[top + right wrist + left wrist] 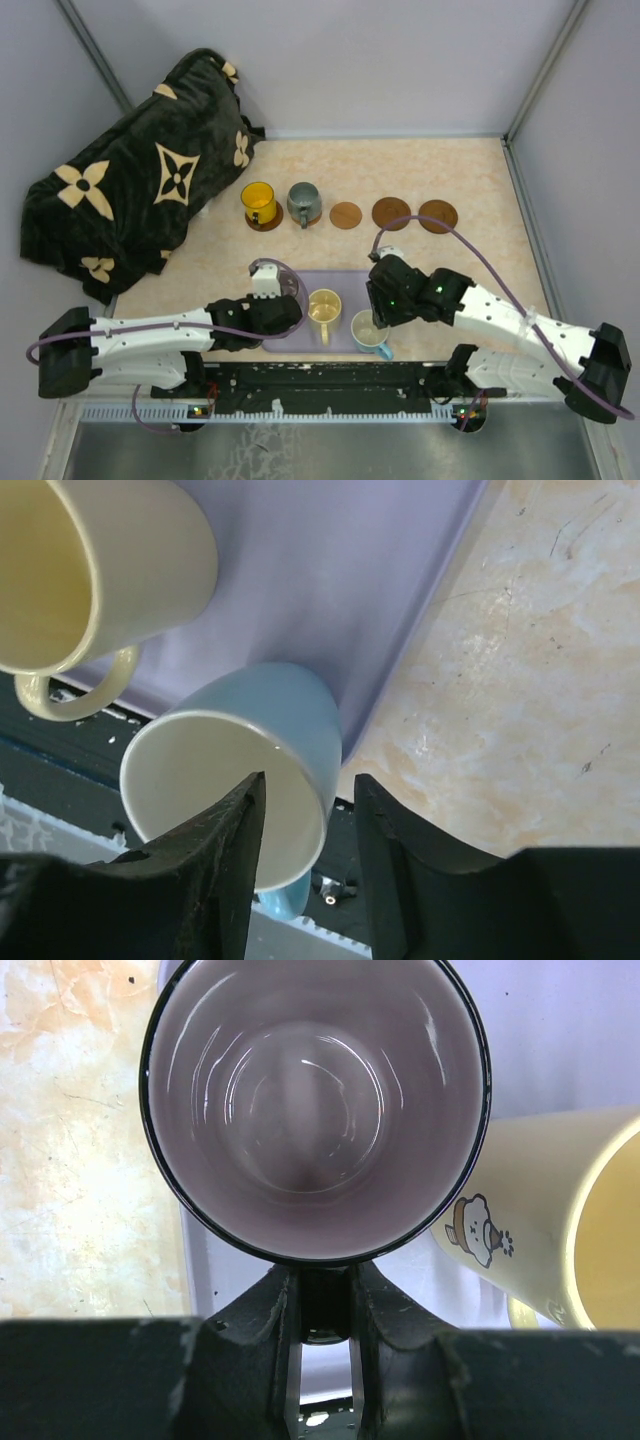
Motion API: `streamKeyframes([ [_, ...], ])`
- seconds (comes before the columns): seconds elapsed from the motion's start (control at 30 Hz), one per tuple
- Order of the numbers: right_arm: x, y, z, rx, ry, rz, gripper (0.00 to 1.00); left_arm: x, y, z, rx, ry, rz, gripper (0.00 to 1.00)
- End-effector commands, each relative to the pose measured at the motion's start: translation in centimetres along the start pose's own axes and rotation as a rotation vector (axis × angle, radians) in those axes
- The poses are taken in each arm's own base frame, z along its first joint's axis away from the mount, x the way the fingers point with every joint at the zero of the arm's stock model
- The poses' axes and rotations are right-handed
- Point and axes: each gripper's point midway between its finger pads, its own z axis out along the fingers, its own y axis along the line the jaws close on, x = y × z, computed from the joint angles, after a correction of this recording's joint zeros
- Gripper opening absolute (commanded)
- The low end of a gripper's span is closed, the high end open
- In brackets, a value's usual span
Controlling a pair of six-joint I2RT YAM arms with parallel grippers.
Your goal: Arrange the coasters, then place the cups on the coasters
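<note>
A yellow cup point(258, 203) and a dark grey-green cup point(303, 203) each stand on a coaster at the back. To their right, three bare brown coasters point(345, 215) point(391, 212) point(437, 216) continue the row. On the lavender tray point(340, 280) my left gripper point(325, 1290) is shut on the dark handle of the mauve-grey cup point(315, 1110). The cream cup point(90, 560) stands beside it. My right gripper point(310, 785) straddles the wall of the light blue cup point(260, 730). One finger is inside the cup and the other outside, with a gap still showing, so it is open.
A dark blanket with cream flower shapes point(140, 190) lies heaped at the back left, close to the yellow cup. Grey walls enclose the tabletop on three sides. The tray's right edge point(420, 630) borders bare marbled tabletop.
</note>
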Motion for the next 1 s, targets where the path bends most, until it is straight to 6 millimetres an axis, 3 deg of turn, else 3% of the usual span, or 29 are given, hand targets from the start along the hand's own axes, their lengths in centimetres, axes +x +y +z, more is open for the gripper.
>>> streamKeyframes([
  [0.0,-0.7,0.4,1.2,0.01,-0.03,0.015,0.4,0.7,0.0,-0.1,0.014,0.02,-0.025,0.23],
  [0.23,-1.2,-0.4,2.4,0.074,-0.056,0.032,0.2,0.7,0.3,-0.1,0.009,0.016,-0.027,0.23],
  [0.4,-2.3,-0.9,2.7,0.115,-0.1,0.037,0.12,0.8,0.4,0.0,0.0,0.016,-0.031,0.23],
  [0.97,-8.3,-1.3,2.9,0.263,-0.273,0.006,0.14,0.7,1.2,-0.1,-0.026,0.004,-0.039,0.23],
])
